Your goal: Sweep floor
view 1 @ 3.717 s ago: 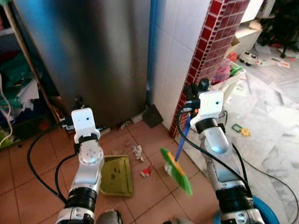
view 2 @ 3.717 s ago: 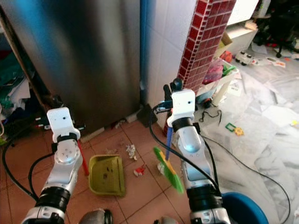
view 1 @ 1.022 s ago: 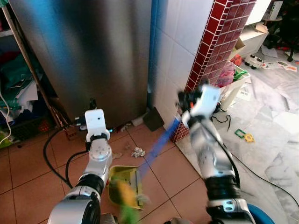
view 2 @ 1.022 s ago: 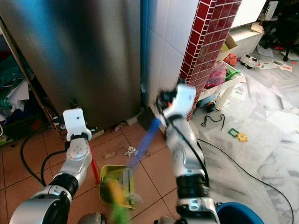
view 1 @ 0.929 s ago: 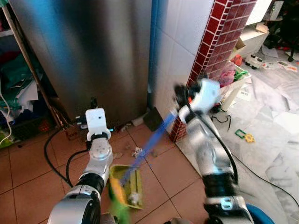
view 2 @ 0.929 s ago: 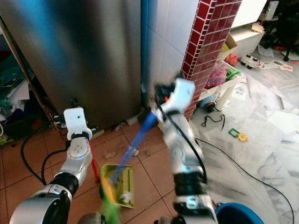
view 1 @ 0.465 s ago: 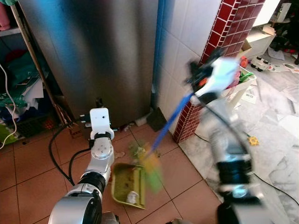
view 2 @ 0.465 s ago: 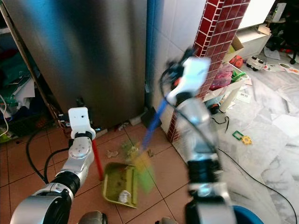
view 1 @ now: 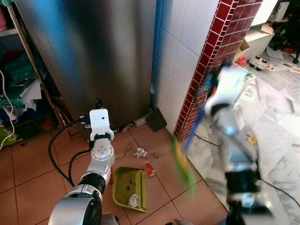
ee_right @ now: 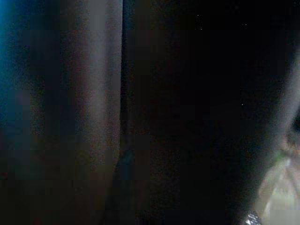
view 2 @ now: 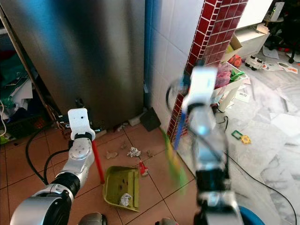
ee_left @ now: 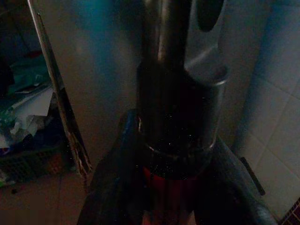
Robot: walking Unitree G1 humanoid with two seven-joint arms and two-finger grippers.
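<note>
Holding a light broom point(view 1: 185, 159) by its blue handle point(view 1: 197, 119), lifted clear of the tiled floor point(view 1: 28, 164) and blurred mid-swing beside the red brick pillar point(view 1: 213, 56), right gripper point(view 2: 187, 91) too smeared to tell how its jaws stand. Clamped on the red handle point(view 2: 97, 164) of the green dustpan point(view 1: 131, 187), left gripper point(ee_left: 173, 154) near the top of the upright stick, pan flat on the tiles with a paper ball point(view 1: 133, 200) inside. Judged light and stiff with soft bristles, best gripped high on the handle; scraps point(view 1: 139, 152) lying loose just beyond the pan
</note>
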